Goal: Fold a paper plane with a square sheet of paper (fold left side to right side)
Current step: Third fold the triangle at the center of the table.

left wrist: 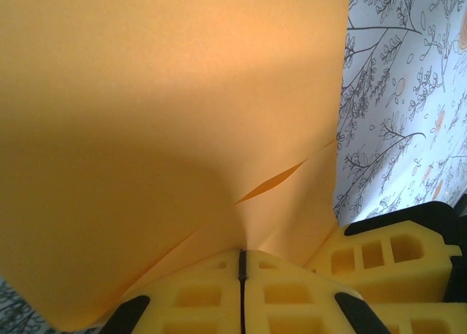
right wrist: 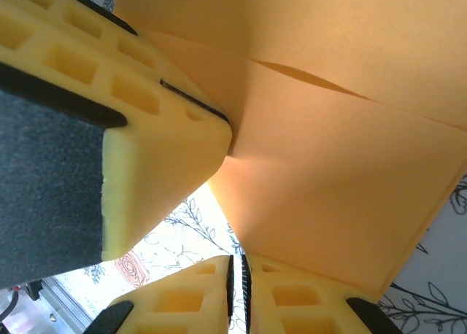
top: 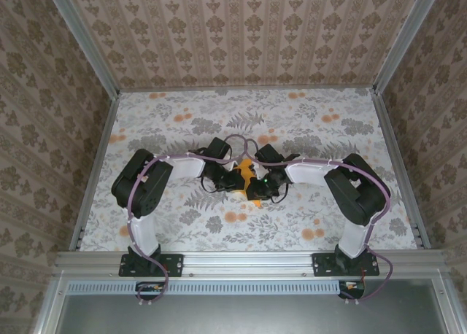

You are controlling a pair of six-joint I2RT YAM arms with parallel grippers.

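The orange square sheet of paper (top: pixel 248 172) lies between both arms on the middle of the table. In the left wrist view the paper (left wrist: pixel 168 115) spreads wide, with a creased flap. My left gripper (left wrist: pixel 241 255) is shut on its lower edge, yellow foam fingers pressed together. From the right wrist I see the left gripper (right wrist: pixel 228 122) pinching the paper (right wrist: pixel 328 173). My right gripper (right wrist: pixel 238 259) sits just below the sheet's corner, its jaws nearly together with a thin slit showing tablecloth. The paper touches one fingertip. From above, left gripper (top: pixel 235 181) and right gripper (top: pixel 257 192) almost meet.
A grey-leaf tablecloth with orange blossoms (top: pixel 233 217) covers the table. Aluminium rails (top: pixel 95 166) and patterned walls (top: pixel 248 35) close it in on three sides. Both arm bases (top: pixel 149 261) stand at the near edge. One right finger (left wrist: pixel 387 257) crowds the left gripper.
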